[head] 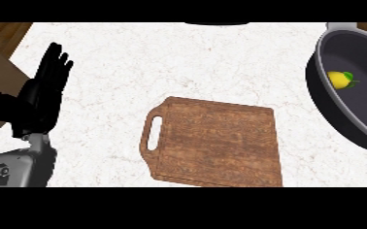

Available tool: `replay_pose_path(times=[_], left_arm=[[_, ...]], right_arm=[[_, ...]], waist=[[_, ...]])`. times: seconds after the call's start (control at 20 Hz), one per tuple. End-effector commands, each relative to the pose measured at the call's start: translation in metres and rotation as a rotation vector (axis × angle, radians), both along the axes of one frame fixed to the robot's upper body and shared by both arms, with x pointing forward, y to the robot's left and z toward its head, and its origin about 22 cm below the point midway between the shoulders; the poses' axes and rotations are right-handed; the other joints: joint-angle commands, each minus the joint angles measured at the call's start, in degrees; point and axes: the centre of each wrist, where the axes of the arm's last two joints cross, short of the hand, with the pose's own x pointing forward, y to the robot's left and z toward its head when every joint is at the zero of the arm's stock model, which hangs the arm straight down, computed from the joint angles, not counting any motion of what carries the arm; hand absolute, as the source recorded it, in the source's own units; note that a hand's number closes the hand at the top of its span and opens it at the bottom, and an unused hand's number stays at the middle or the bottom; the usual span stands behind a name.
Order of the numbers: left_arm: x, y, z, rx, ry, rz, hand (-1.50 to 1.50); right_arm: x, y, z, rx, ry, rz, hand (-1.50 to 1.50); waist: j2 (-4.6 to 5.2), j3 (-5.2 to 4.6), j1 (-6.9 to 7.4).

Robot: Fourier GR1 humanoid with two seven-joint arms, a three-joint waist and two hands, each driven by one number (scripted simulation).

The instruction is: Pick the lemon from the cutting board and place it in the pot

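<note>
A yellow lemon with a small green leaf lies inside the dark grey pot at the right edge of the head view. The wooden cutting board with a handle slot on its left side lies in the middle of the white counter, with nothing on it. My left hand rests at the left edge, fingers straight and pointing up, well apart from the board. My right hand does not show.
A wooden surface shows past the counter's left corner. A dark object peeks in at the top edge. The white marbled counter stretches between my left hand and the pot.
</note>
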Motion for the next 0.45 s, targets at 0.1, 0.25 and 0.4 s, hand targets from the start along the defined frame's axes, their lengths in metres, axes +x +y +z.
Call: replay_pose_path(times=[0.1,0.25,0.4], left_arm=[[-0.002,-0.008,0.006,0.002,0.002,-0.015,0.00],[0.005,0.011,-0.002,-0.003,-0.004,-0.006,0.00],[0.008,-0.003,-0.003,-0.013,0.002,-0.012,0.00]], right_arm=[[-0.018,-0.010,-0.002,-0.018,-0.004,0.018,-1.50],[-0.037,-0.020,0.000,-0.013,0.003,0.024,-1.50],[-0.041,-0.028,0.019,-0.017,0.032,0.024,-1.50]], waist=[[-0.12,0.03,0.24],[0.11,0.10,0.13],[0.18,0.17,0.34]])
